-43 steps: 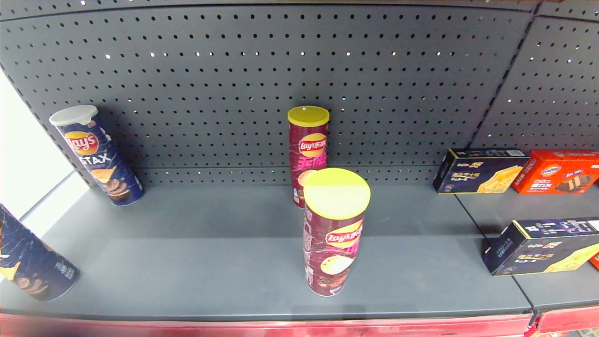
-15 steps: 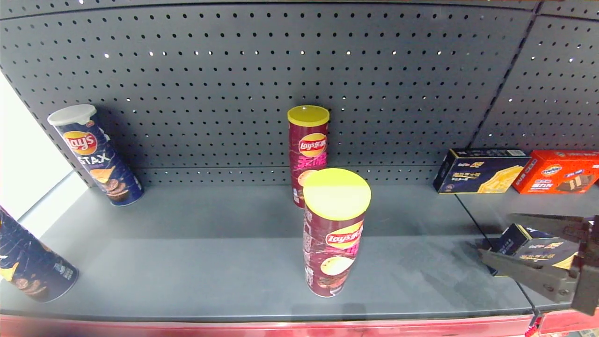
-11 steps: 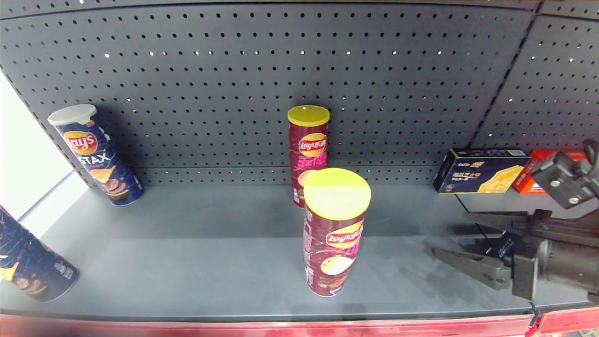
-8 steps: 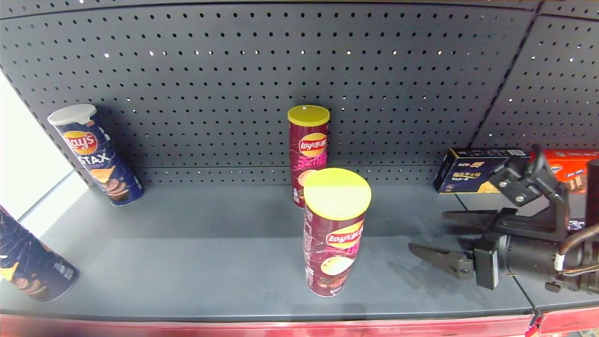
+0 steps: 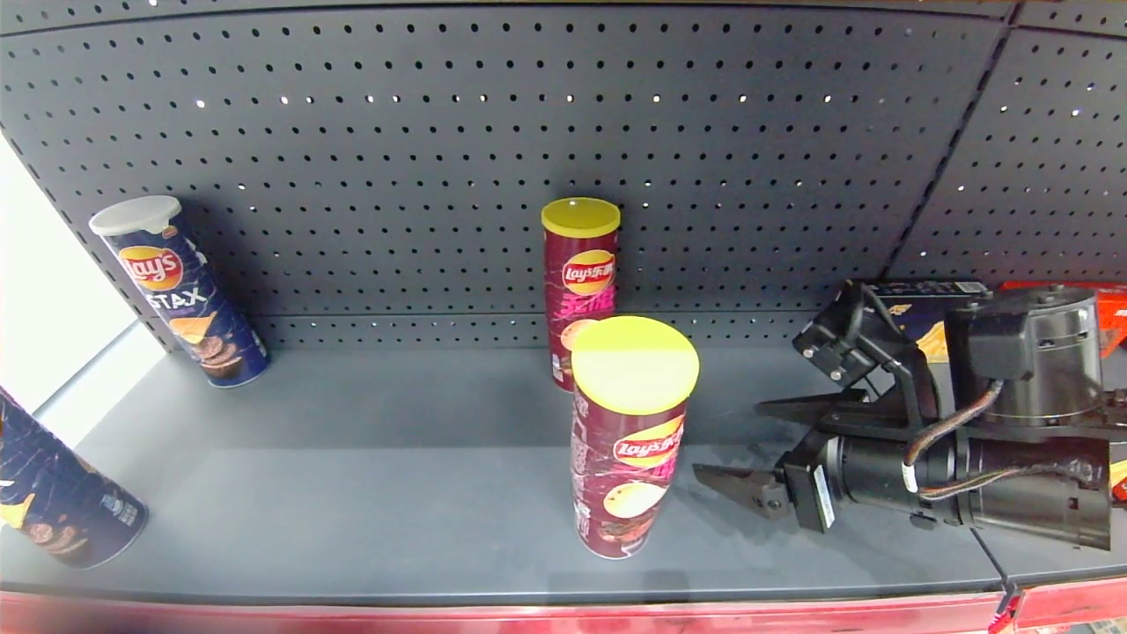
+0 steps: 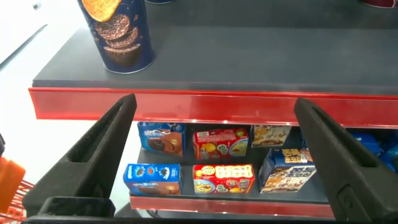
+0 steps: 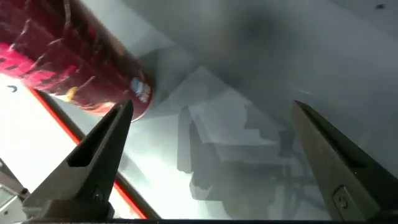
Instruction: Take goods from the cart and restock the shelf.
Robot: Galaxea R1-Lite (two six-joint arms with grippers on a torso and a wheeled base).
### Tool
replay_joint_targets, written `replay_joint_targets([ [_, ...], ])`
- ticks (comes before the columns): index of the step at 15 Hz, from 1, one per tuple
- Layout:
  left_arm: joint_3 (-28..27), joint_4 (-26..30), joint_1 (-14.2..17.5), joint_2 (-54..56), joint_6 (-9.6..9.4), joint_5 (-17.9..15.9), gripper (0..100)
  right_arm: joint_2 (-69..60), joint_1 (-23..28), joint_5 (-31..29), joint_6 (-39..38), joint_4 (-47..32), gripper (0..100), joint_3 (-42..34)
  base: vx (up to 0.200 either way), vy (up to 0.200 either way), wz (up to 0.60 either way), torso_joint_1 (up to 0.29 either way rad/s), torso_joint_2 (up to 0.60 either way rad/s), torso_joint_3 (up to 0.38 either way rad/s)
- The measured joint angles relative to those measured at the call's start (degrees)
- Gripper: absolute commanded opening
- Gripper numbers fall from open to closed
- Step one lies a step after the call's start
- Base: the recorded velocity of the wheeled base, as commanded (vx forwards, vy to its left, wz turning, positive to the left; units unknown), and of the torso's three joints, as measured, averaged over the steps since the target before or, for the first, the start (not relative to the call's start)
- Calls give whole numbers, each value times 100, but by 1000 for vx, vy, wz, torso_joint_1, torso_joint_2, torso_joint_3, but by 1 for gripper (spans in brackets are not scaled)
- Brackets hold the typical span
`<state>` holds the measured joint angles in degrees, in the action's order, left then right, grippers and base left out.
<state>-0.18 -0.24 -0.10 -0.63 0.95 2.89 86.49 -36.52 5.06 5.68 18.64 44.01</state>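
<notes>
Right hand point(image 5: 726, 440) sits wide open, lower right of the frame, just beside the front maroon can point(image 5: 629, 440) standing mid-frame near the shelf point(image 5: 396, 475) lip. I'd come in level and squeeze mid-body so it doesn't tip. Grey shelf, pegboard back point(image 5: 440, 132), blue cans point(image 5: 180, 291) far left.

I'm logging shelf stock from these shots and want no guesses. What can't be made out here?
Head view: navy box and orange box, largely covered by the right arm.
Head view: rear maroon can, base hidden behind the front maroon can.
Head view: front-left navy can, cut off by the left edge.
Left wrist view: navy can, top cut off by the upper edge.
</notes>
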Motion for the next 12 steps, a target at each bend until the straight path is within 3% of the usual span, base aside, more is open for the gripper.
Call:
replay_joint_targets([
  [12,0,2,0,-5,2,9,100,532,-484,-16,1,5,100,317,0,0,0,0,0,0],
])
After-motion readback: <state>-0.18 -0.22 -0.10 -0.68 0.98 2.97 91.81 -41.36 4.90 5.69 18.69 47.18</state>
